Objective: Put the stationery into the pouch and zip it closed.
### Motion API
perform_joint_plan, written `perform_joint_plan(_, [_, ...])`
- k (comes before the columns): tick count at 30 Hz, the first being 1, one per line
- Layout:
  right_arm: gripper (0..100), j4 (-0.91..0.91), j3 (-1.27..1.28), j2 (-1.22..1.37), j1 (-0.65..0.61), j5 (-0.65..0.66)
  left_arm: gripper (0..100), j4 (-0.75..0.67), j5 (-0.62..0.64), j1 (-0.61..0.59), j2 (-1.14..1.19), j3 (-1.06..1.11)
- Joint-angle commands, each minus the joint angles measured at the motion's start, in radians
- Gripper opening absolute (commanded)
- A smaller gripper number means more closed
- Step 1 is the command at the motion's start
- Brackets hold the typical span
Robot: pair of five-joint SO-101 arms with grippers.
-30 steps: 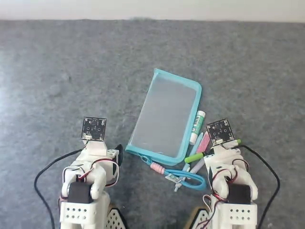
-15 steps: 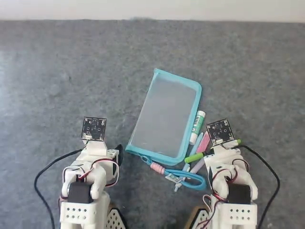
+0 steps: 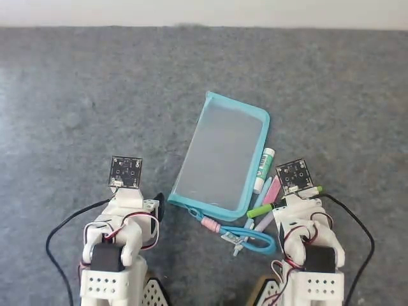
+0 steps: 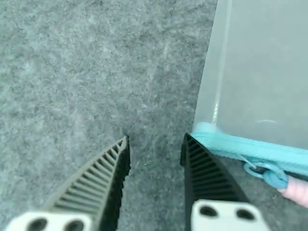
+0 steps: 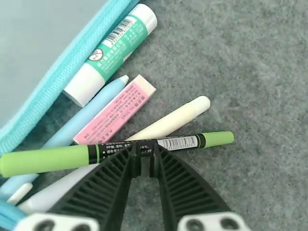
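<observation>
Right wrist view showed right fingers pressed together over the pen beside the pouch; they needed spreading crosswise, I reckoned. Left fingers gaped.

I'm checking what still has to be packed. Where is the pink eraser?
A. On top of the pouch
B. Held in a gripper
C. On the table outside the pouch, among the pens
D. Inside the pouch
C: the eraser lies flat on the table outside the pouch, between a blue pen and a cream pen.
</observation>
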Motion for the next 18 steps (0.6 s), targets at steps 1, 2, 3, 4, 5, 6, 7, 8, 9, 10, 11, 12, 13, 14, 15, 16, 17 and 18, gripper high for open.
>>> perform_joint_plan(1, [4.4,0.007,0.021,-0.015,-0.005,-0.009,17,0.003,0.008,-0.006,-0.002,-0.008])
perform_joint_plan(2, [4.4,0.007,0.021,-0.013,-0.008,-0.015,17,0.003,0.008,-0.006,-0.002,-0.008])
perform_joint_plan(3, [4.4,0.007,0.021,-0.013,-0.008,-0.015,17,0.003,0.008,-0.006,-0.002,-0.008])
perform_joint_plan(4, [4.4,0.007,0.021,-0.013,-0.008,-0.015,17,0.003,0.008,-0.006,-0.002,-0.008])
perform_joint_plan(5, [4.4,0.007,0.021,-0.013,-0.008,-0.015,17,0.003,0.008,-0.006,-0.002,-0.008])
perform_joint_plan(6, [4.6,0.007,0.021,-0.013,-0.007,-0.015,17,0.003,0.008,-0.006,-0.002,-0.008])
perform_joint_plan(7, [4.6,0.007,0.021,-0.013,-0.007,-0.014,17,0.003,0.008,-0.006,-0.002,-0.008])
perform_joint_plan(8, [4.4,0.007,0.021,-0.013,-0.007,-0.014,17,0.003,0.008,-0.006,-0.002,-0.008])
perform_joint_plan(9, [4.4,0.007,0.021,-0.013,-0.007,-0.012,17,0.003,0.008,-0.006,-0.002,-0.008])
perform_joint_plan(10, [4.7,0.004,0.021,-0.015,-0.008,-0.015,17,0.003,0.008,-0.006,-0.002,-0.008])
perform_joint_plan(11, [4.7,-0.004,0.021,-0.015,-0.010,-0.015,17,0.003,0.008,-0.006,-0.002,-0.008])
perform_joint_plan(12, [4.7,-0.001,0.021,-0.015,-0.013,-0.015,17,0.003,0.008,-0.006,-0.002,-0.008])
perform_joint_plan(13, [4.6,0.005,0.021,-0.015,-0.019,-0.015,17,0.003,0.008,-0.006,-0.002,-0.008])
perform_joint_plan(14, [4.6,0.005,0.021,-0.015,-0.030,-0.015,17,0.003,0.008,-0.006,-0.002,-0.008])
perform_joint_plan(15, [4.6,0.005,0.021,-0.015,-0.035,-0.012,17,0.003,0.008,-0.006,-0.002,-0.008])
perform_joint_plan(16, [4.6,0.005,0.021,-0.015,-0.035,-0.008,17,0.003,0.008,-0.006,-0.002,-0.008])
perform_joint_plan(17, [4.7,-0.002,0.021,-0.015,-0.033,-0.008,17,0.003,0.008,-0.006,-0.002,-0.008])
perform_joint_plan(18, [4.7,-0.018,0.020,-0.016,-0.041,-0.006,17,0.003,0.008,-0.006,-0.002,-0.008])
